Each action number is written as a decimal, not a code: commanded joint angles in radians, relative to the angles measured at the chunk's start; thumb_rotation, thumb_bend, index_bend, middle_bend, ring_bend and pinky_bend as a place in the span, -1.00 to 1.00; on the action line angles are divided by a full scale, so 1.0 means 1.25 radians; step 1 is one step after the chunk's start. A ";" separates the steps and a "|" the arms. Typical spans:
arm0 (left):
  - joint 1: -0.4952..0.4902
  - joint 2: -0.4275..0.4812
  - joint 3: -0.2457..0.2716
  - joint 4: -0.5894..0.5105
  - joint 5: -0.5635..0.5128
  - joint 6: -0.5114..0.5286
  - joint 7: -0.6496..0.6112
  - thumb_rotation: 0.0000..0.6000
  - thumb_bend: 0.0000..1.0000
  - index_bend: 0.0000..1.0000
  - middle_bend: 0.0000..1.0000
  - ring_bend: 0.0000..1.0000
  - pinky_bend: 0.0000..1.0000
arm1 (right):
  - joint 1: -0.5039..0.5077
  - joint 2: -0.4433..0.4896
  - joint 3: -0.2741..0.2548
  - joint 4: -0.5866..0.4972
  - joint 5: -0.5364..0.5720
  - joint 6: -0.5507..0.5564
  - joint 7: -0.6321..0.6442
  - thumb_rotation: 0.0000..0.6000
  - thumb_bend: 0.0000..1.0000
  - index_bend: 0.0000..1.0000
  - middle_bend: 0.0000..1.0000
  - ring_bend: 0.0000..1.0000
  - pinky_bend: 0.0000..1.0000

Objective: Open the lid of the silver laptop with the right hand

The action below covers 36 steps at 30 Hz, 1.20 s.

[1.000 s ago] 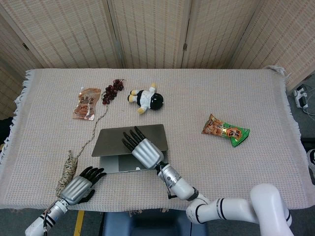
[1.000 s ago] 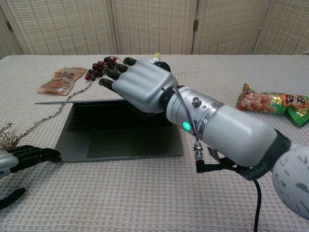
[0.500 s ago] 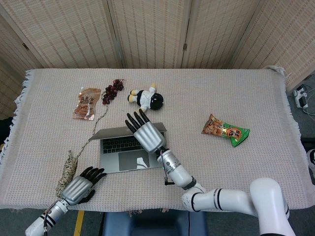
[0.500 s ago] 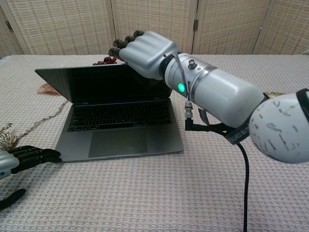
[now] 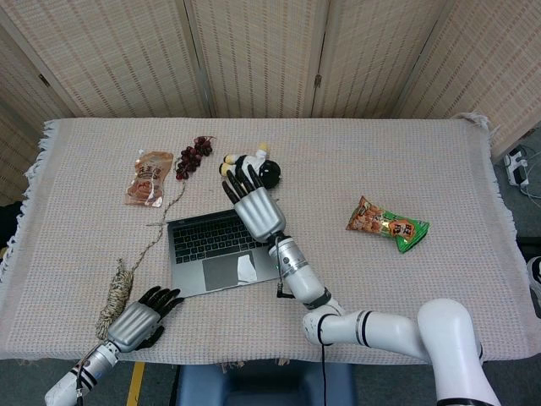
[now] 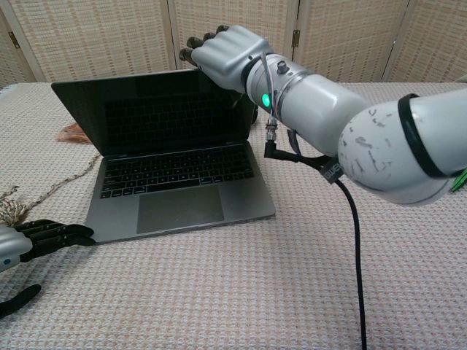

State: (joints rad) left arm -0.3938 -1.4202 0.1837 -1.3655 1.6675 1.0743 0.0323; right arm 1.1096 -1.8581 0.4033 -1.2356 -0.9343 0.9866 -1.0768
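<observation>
The silver laptop (image 5: 211,254) stands open on the cloth-covered table (image 5: 406,161), its dark screen (image 6: 153,113) tilted slightly forward and its keyboard (image 6: 175,169) showing. My right hand (image 5: 256,211) rests on the right end of the lid's top edge, with the fingers (image 6: 195,45) reaching over it toward the back. It pushes the lid and grips nothing. My left hand (image 5: 139,320) lies on the table at the near left, in front of the laptop's left corner, fingers stretched out and holding nothing.
A black and white plush toy (image 5: 269,172) lies just behind the lid, partly hidden by my right hand. Dark grapes (image 5: 194,154) and an orange snack pouch (image 5: 150,176) lie at the back left. A green snack bag (image 5: 389,224) is to the right. A rope bundle (image 5: 117,289) lies left.
The laptop's lid has gone from nearly flat to almost upright, still tilted forward. My right hand rose and moved toward the back with the lid's top edge. The left hand stayed put.
</observation>
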 commanded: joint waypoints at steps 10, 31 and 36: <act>-0.001 0.002 0.002 -0.002 -0.005 -0.004 0.002 1.00 0.29 -0.81 -0.84 -0.92 -1.00 | 0.076 -0.023 0.051 0.115 0.093 0.000 0.001 1.00 0.41 -1.00 -1.00 -1.00 -1.00; -0.001 0.007 -0.001 -0.010 -0.017 -0.006 0.003 1.00 0.29 -0.81 -0.84 -0.93 -1.00 | 0.180 -0.086 0.090 0.331 0.152 -0.006 0.045 1.00 0.36 -1.00 -1.00 -1.00 -1.00; 0.000 0.009 -0.002 -0.013 -0.017 -0.003 0.005 1.00 0.29 -0.82 -0.84 -0.93 -1.00 | 0.176 -0.082 0.082 0.328 0.144 -0.004 0.069 1.00 0.36 -1.00 -1.00 -1.00 -1.00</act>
State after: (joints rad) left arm -0.3935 -1.4094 0.1815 -1.3818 1.6466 1.0703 0.0387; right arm 1.3341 -1.9642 0.5094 -0.8179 -0.7497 0.9810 -0.9998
